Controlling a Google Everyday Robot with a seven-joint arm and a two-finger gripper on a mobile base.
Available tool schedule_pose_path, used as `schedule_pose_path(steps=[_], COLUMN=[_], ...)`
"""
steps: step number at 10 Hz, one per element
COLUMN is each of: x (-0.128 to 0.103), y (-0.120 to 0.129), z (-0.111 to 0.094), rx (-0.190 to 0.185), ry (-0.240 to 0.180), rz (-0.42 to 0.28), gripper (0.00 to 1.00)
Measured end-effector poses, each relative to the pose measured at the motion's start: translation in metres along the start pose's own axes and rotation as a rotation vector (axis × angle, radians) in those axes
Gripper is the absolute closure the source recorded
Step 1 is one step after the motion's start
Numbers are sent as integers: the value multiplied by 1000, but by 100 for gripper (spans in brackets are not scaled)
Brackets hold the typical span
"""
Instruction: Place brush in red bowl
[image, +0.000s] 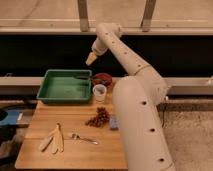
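Camera view, the only one. The gripper hangs high in the air, above and a little left of the red bowl, well clear of the table. Nothing is held, but how far its tip parts stand apart cannot be told here.

The red bowl sits at the back of the table, just right of the green tub, with a small pale cup in front of it. Something dark lies in the bowl and a thin dark bit crosses the tub's back-right rim (likely the brush, but too small to be sure). If so, its long axis runs roughly left-right, one end toward the bowl, the other over the tub; which end is the head I cannot tell.

Judgement: the placing step looks at or near its end, with the arm up over the drop spot. The next move calls for checking that the brush rests inside the bowl, then backing off without clipping the cup.

Elsewhere: grapes, a fork, a banana peel.
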Motion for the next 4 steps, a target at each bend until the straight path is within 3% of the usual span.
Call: schedule_pose_path(steps=[2,4], x=[-3,-6], y=[-8,-5], z=[-19,-18], rx=[45,43], ry=[-2,-3], rz=[0,-2], gripper=[20,20])
